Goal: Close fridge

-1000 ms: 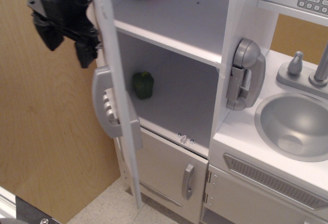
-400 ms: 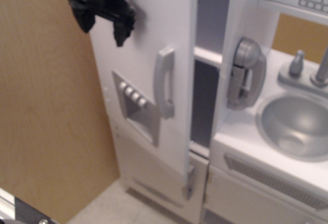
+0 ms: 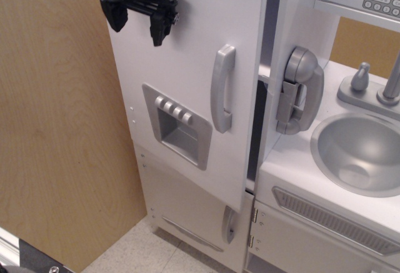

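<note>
White door on the fridge [image 3: 187,67] is nearly shut, going by this shot. It sits almost flat across the cabinet front, and only a narrow dark gap shows along its far edge, off to the right of the hand and lower down, next to the grey toy phone [image 3: 300,90]. So I'd say most of the swing is done and what's left is the last little push to seat the door flush.

Black hand [image 3: 139,24] is up at the top left corner of the door, fingers spread apart and pointing down, not pinching anything. Looks like it's resting against or right in front of the door face, but I can't tell for sure if it's touching.

Grey curved handle [image 3: 222,89] is below and to the right of the hand, untouched, and the four-button dispenser panel [image 3: 177,132] is pretty much straight below it. Lower door [image 3: 194,217] under the fridge door looks closed already. Sink [image 3: 359,154] is way off to the right, not involved.
</note>
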Tool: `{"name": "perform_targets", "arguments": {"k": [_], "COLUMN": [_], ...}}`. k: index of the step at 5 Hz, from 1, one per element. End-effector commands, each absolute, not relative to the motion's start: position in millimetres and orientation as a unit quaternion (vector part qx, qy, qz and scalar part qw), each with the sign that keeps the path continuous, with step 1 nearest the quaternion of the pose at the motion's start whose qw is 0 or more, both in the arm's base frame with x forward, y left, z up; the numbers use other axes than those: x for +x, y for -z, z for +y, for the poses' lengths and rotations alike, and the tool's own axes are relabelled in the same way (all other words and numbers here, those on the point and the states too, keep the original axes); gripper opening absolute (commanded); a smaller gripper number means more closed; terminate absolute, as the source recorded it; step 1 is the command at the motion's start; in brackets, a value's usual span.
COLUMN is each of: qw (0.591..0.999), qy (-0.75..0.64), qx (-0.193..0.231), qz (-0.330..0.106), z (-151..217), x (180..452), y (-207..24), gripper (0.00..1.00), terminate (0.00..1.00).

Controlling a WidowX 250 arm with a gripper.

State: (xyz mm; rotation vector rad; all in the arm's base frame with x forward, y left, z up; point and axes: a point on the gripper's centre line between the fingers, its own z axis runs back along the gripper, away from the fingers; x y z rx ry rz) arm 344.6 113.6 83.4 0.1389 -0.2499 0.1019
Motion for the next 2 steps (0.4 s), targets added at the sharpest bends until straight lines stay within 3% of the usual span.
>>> {"name": "perform_targets", "arguments": {"k": [1, 2], "qw": [0.983, 0.982], "qy": [-0.067, -0.08], "qx": [0.074, 0.071], "qz": [-0.155, -0.153], "z": [120.0, 120.9], "x": [371.7, 376.3], "y": [-104.2, -109.0], "gripper": [1.0, 1.0], "terminate": [0.0, 0.0]}}
